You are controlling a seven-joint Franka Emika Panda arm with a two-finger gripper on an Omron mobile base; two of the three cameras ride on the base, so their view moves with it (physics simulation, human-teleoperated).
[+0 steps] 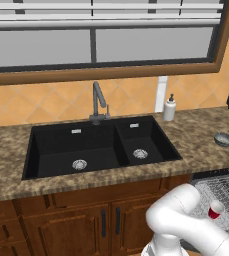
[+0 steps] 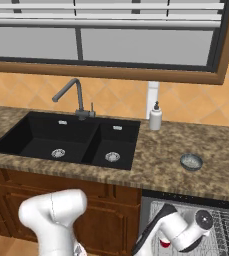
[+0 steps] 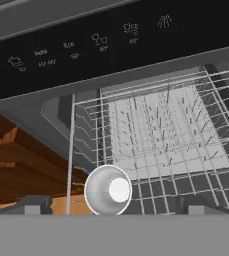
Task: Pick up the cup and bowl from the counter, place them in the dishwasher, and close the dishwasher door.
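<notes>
The cup (image 3: 108,190) is seen from above in the hand view, white inside, upright at the front left corner of the wire rack (image 3: 176,135) of the dishwasher (image 3: 86,45). In the left base view the cup (image 1: 215,209) appears red with a white rim, upright in the rack (image 1: 221,192), just right of the white arm. In the right base view a small patch of red (image 2: 164,244) is glimpsed under the arm's wrist, at the rack's left edge (image 2: 153,212).

The hand (image 3: 114,210) is held over the cup with its jaws spread wide; the fingertips (image 3: 33,210) are seen well apart on either side of the cup, and nothing is gripped. Whether the cup is touched by them cannot be told.

The bowl (image 2: 191,161) is set on the bench (image 2: 156,165), right of the black sink (image 2: 66,137) and above the dishwasher. In the left base view the bowl (image 1: 224,139) is found near the right edge, on the bench (image 1: 196,135). A white soap bottle (image 2: 155,117) is stood at the back of the bench, by the wall, well apart from the bowl. A grey tap (image 2: 73,97) is mounted behind the sink.

The black control strip (image 3: 61,55) with its white symbols is shown across the top of the hand view, above the rack. Brown cabinet doors (image 1: 86,225) are seen under the sink.
</notes>
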